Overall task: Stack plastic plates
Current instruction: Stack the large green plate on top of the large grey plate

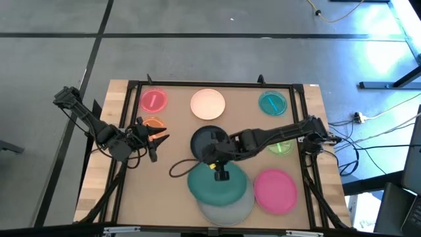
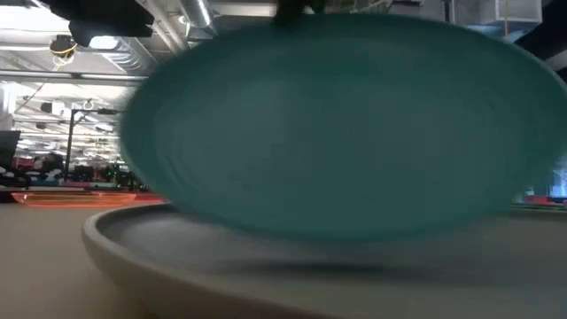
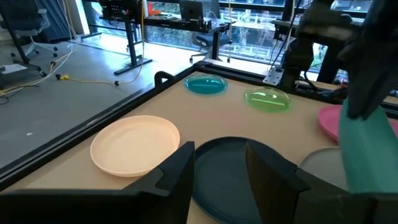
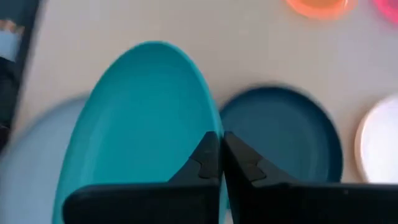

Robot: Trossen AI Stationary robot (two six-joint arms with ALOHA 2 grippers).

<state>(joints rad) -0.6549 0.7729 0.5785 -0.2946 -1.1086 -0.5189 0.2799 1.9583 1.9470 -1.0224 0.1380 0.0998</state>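
My right gripper (image 1: 220, 172) is shut on the large teal plate (image 1: 217, 185), which is tilted over the large grey plate (image 1: 230, 209) near the table's near edge. In the low view the teal plate (image 2: 337, 124) fills the frame above the grey plate (image 2: 266, 270); I cannot tell whether they touch. My left gripper (image 1: 156, 135) is open and holds nothing, beside the small orange plate (image 1: 152, 122). The dark grey plate (image 1: 209, 140), cream plate (image 1: 208, 103), large pink plate (image 1: 275, 191), small pink plate (image 1: 154, 100), blue plate (image 1: 272, 103) and green plate (image 1: 281, 147) lie flat on the table. My right gripper (image 4: 219, 146) pinches the teal plate's rim (image 4: 210, 124) on the side toward the dark grey plate (image 4: 286, 137). One finger lies on the hollow face and the other on the back. The fingers slant down from above. The plate is tilted, hanging below the fingers over the grey plate (image 4: 31, 162).
A black frame (image 1: 197, 84) runs round the table top. The left wrist view looks across the cream plate (image 3: 137, 146) and dark grey plate (image 3: 230, 174) to the blue plate (image 3: 206, 85), the green plate (image 3: 268, 99) and the right arm (image 3: 367, 62). A black cable (image 1: 179, 168) loops beside the teal plate.
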